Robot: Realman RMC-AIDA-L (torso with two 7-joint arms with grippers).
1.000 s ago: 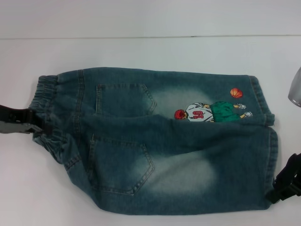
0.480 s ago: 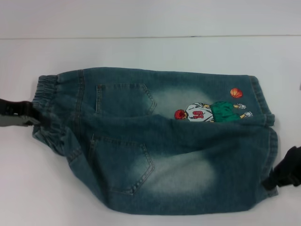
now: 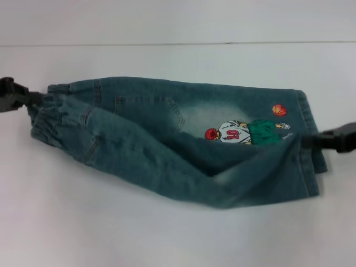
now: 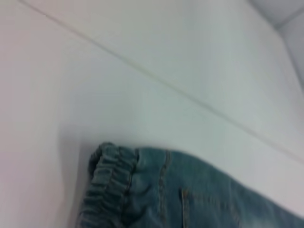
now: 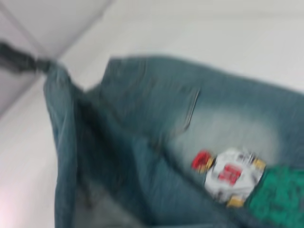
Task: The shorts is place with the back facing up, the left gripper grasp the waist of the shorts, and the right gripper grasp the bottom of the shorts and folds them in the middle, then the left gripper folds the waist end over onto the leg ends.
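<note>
White tabletop (image 3: 167,239) spreads bare on every side of the denim shorts (image 3: 183,139), with wide open room on the near side and a thin seam line running across the surface well beyond them. Starting at the shorts' waist end, the left gripper (image 3: 25,99) is clamped on the elastic waistband (image 3: 53,114), holding that edge raised off the table; the left wrist view shows the gathered waistband (image 4: 107,180) and a back pocket's stitching just beside it. Across the middle, the shorts' near half is lifted and draped toward the far half, sagging in a long fold, while the far half lies flat with its back pocket (image 3: 147,111) facing up. Further along, a printed basketball-player figure (image 3: 245,132) shows just past the raised fold, near the leg end. At the leg end, the right gripper (image 3: 311,139) is closed on the near leg's hem (image 3: 303,150), holding it above the flat leg beneath.
</note>
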